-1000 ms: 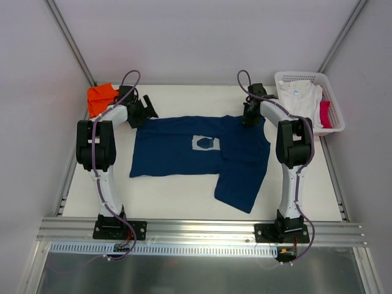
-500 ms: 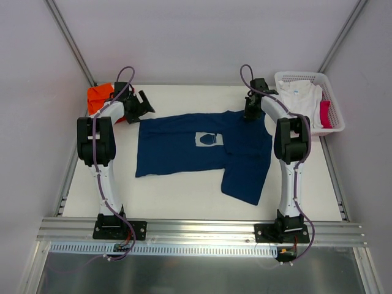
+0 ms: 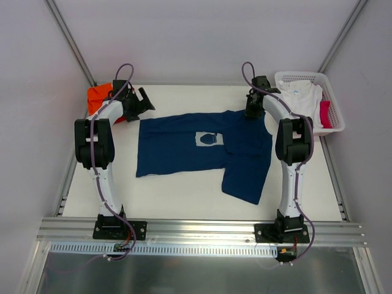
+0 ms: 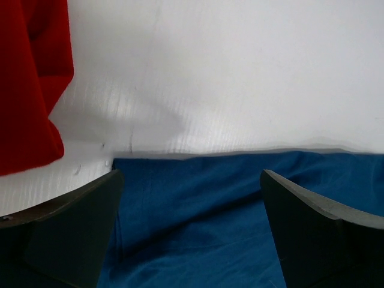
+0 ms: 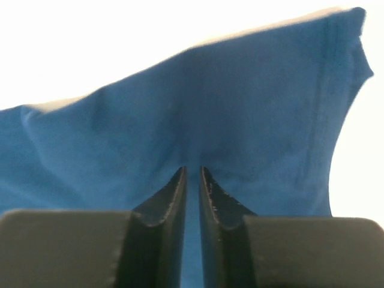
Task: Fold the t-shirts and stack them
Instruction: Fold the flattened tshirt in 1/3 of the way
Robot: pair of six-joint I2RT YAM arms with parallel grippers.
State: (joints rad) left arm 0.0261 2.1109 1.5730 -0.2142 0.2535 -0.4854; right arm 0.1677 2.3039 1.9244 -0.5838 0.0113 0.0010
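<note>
The navy t-shirt [image 3: 202, 150] with a pale chest print [image 3: 207, 139] lies spread on the white table, one part hanging toward the front right. My right gripper [image 3: 250, 113] is just starting to open above the shirt's far right part; the right wrist view shows blue cloth [image 5: 180, 114] lying beneath the nearly closed fingers [image 5: 192, 171]. My left gripper [image 3: 141, 101] is open just beyond the shirt's far left corner. In the left wrist view the shirt [image 4: 210, 204] lies between the wide-apart fingers [image 4: 192, 225]. An orange tee [image 3: 98, 96] lies at the far left, red in the left wrist view [image 4: 30, 78].
A white lattice basket [image 3: 334, 92] stands at the far right, holding a white tee [image 3: 300, 98] and a red one [image 3: 325, 114]. Metal frame posts [image 3: 70, 43] rise at the back corners. A rail [image 3: 196, 231] runs along the near edge.
The navy shirt has slid a little to the right and away. Both grippers moved toward the far edge; the left one now sits off the shirt's corner.
</note>
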